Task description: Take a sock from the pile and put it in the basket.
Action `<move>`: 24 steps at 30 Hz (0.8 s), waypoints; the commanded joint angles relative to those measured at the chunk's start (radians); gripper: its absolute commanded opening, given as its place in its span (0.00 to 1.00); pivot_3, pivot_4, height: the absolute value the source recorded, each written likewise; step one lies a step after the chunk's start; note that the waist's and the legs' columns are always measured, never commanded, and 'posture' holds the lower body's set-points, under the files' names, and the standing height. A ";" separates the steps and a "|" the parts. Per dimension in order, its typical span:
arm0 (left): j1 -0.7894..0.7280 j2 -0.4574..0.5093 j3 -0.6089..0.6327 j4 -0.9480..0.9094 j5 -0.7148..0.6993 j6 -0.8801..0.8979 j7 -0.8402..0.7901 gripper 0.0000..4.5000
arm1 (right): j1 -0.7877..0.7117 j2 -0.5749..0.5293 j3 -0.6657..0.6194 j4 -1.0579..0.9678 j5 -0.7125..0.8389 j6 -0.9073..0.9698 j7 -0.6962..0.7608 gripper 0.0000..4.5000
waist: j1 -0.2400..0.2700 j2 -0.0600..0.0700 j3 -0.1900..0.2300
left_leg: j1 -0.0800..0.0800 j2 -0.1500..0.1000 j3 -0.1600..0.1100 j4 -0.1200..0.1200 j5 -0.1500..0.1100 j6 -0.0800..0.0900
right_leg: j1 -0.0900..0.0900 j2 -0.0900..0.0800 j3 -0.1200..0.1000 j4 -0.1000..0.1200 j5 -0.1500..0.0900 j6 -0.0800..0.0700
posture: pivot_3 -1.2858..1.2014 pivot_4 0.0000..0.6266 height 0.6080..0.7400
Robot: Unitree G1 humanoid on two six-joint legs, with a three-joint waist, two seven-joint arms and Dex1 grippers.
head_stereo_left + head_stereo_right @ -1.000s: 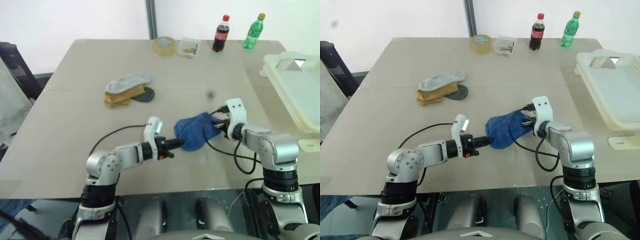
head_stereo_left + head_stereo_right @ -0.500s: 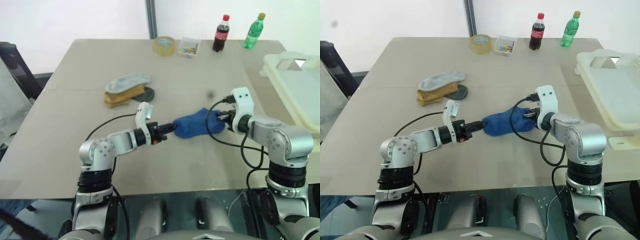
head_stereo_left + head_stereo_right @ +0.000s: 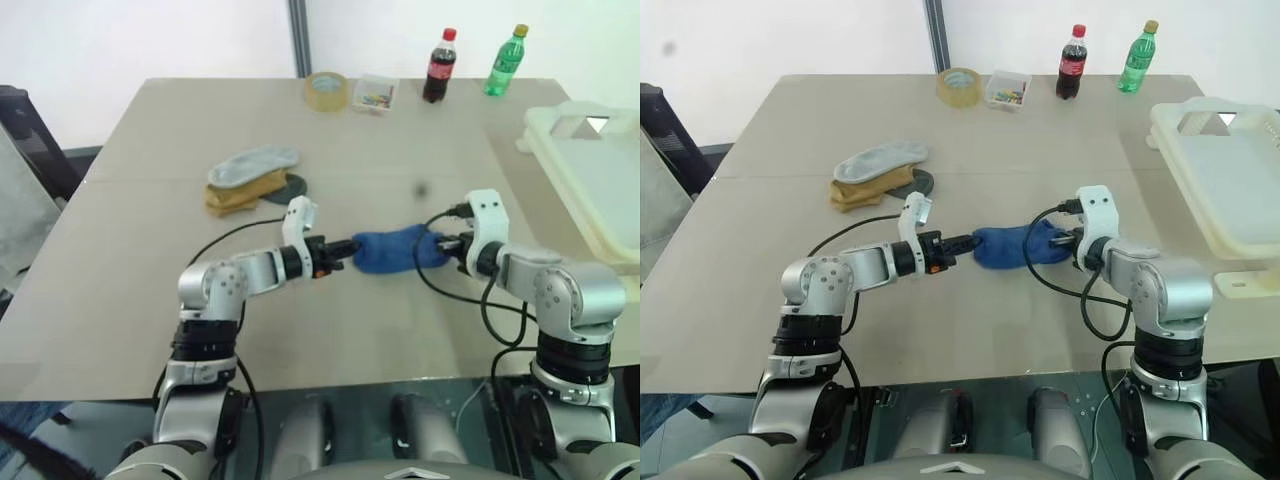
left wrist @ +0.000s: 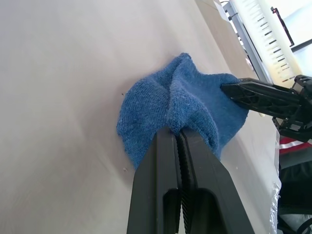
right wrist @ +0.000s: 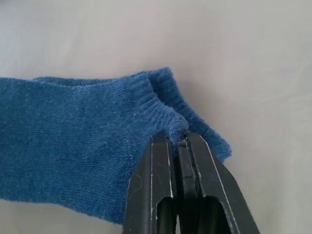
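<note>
The royal-blue sock (image 3: 393, 250) hangs stretched just above the table's middle, held at both ends. My left gripper (image 3: 349, 244) is shut on its left end, seen close in the left wrist view (image 4: 176, 132). My right gripper (image 3: 441, 244) is shut on the cuff at its right end, as the right wrist view (image 5: 176, 139) shows. The pile (image 3: 252, 179) lies further back on the left, with a light grey sock on a mustard-yellow one and a dark one beside them. The cream-white basket (image 3: 590, 170) stands at the table's right edge.
A tape roll (image 3: 328, 91), a small clear box (image 3: 376, 94), a cola bottle (image 3: 439, 66) and a green bottle (image 3: 505, 62) line the table's far edge. A dark chair (image 3: 30, 140) stands off the left side. Black cables trail from both wrists.
The sock went from a slack bunch to a stretched band between the two grippers. My left gripper moved forward and up with its end; the right barely moved.
</note>
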State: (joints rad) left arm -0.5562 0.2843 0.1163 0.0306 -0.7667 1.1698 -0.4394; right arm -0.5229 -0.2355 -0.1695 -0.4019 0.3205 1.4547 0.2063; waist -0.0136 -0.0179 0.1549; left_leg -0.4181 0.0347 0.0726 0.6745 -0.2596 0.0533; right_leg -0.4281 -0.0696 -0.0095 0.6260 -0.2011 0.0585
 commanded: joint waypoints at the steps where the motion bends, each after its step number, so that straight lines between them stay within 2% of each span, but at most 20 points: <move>1: -0.026 0.007 0.006 -0.002 0.006 -0.017 -0.017 0.03 | -0.013 0.027 -0.056 -0.070 -0.002 -0.002 -0.032 0.00 | 0.000 0.000 0.000 | 0.000 0.000 0.000 0.000 0.000 0.000 | 0.000 0.000 0.000 0.000 0.000 0.000 | 0.52 0.24 1.00; 15: -0.088 -0.015 -0.019 0.078 0.065 -0.052 -0.037 0.03 | -0.010 0.090 -0.088 -0.104 -0.007 0.014 -0.100 0.00 | 0.000 0.000 0.000 | 0.000 0.000 0.000 0.000 0.000 0.000 | 0.000 0.000 0.000 0.000 0.000 0.000 | 0.52 0.24 1.00; 24: -0.111 0.004 0.040 0.041 0.004 0.004 -0.061 0.03 | -0.005 0.093 -0.090 -0.114 -0.002 0.019 -0.109 0.00 | 0.000 0.000 0.000 | 0.000 0.000 0.000 0.000 0.000 0.000 | 0.000 0.000 0.000 0.000 0.000 0.000 | 0.52 0.24 1.00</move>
State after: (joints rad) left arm -0.6376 0.2780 0.1277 0.1053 -0.7419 1.1746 -0.4856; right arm -0.5257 -0.1425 -0.2445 -0.4735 0.3177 1.4787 0.1001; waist -0.0137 -0.0179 0.1549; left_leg -0.4184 0.0347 0.0727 0.6743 -0.2595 0.0533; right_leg -0.4286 -0.0698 -0.0095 0.6261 -0.2010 0.0587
